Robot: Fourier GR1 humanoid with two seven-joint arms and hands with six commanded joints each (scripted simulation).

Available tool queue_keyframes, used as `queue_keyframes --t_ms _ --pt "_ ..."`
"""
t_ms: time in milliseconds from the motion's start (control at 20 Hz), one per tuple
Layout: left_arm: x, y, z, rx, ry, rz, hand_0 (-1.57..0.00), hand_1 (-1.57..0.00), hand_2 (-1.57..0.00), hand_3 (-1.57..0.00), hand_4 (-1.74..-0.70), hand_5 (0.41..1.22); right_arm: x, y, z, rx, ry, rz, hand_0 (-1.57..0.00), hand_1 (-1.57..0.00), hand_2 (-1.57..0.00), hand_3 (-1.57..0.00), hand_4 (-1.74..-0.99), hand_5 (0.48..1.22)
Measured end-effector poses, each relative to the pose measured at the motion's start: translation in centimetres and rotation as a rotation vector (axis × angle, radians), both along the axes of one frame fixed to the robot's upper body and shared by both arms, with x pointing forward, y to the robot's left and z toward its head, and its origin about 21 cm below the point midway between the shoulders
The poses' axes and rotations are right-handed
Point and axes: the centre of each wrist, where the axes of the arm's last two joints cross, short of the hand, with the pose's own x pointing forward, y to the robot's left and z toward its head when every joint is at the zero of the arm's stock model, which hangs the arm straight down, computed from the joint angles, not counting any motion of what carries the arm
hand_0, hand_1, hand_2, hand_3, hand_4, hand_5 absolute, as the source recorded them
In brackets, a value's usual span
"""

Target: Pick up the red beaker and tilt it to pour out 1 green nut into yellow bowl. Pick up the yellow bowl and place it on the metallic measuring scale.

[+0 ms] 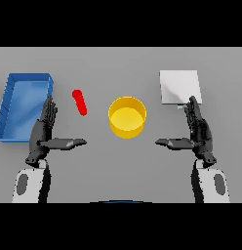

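Now we see both robot hands, left (44, 133) and right (198, 132), open and holding nothing on the bench (118, 166). Between them stands the bowl (127, 117), with the beaker (80, 102) to its left and the scale (178, 87) far right.

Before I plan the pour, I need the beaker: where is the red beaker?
In the head view, the red beaker stands left of centre, between the blue tray and the yellow bowl, just beyond the left hand.

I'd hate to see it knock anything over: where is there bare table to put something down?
Bare patches: between the yellow bowl and the metallic scale, and the near strip between the left hand and right hand. Tighter on the left, where the red beaker lies by the blue tray.
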Motion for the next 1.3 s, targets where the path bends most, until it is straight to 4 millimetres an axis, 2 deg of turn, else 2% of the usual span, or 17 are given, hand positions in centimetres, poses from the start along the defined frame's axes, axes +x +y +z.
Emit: queue_keyframes --t_ms 300,400,500,600,800,950,1150,1300 --pt "-0.2 0.4 -0.1 0.0 -0.004 0.002 0.0 0.0 0.0 0.0 -1.15 0.599 -0.8 1.3 0.1 0.001 -0.013 0.011 0.0 0.0 0.0 0.0 -1.167 0.599" --pt "-1.7 0.8 0.7 0.105 -0.041 -0.044 0.0 0.0 0.0 0.0 -1.16 0.599 -2.3 1.2 0.2 -0.241 -0.118 0.009 0.0 0.0 0.0 0.0 -1.162 0.594" --pt "-2.5 0.9 1.2 0.137 -0.027 -0.056 0.0 0.0 0.0 0.0 -1.16 0.599 -3.4 1.4 0.0 -0.324 -0.116 0.0 0.0 0.0 0.0 0.0 -1.159 0.59" --pt "-2.8 0.4 1.7 0.158 -0.016 -0.069 0.0 0.0 0.0 0.0 -1.16 0.602 -3.6 1.8 0.6 -0.342 -0.131 0.004 0.0 0.0 0.0 0.0 -1.173 0.593" --pt "-2.5 0.2 1.6 0.194 0.004 -0.083 0.0 0.0 0.0 0.0 -1.16 0.604 -3.4 1.8 0.6 -0.311 -0.1 0.009 0.0 0.0 0.0 0.0 -1.212 0.607" --pt "-0.5 -0.9 0.5 0.206 0.04 -0.11 0.0 0.0 0.0 0.0 -1.21 0.615 -3.8 1.9 0.9 -0.3 -0.131 0.031 0.0 0.0 0.0 0.0 -1.236 0.623" --pt "2.0 -1.1 -0.9 0.246 0.041 -0.103 0.0 0.0 0.0 0.0 -1.23 0.636 -4.0 1.3 0.9 -0.296 -0.14 0.023 0.0 0.0 0.0 0.0 -1.267 0.632" --pt "3.4 -1.8 -1.5 0.249 0.039 -0.114 0.0 0.0 0.0 0.0 -1.25 0.66 -3.6 1.8 1.0 -0.272 -0.136 0.035 0.0 0.0 0.0 0.0 -1.281 0.635"
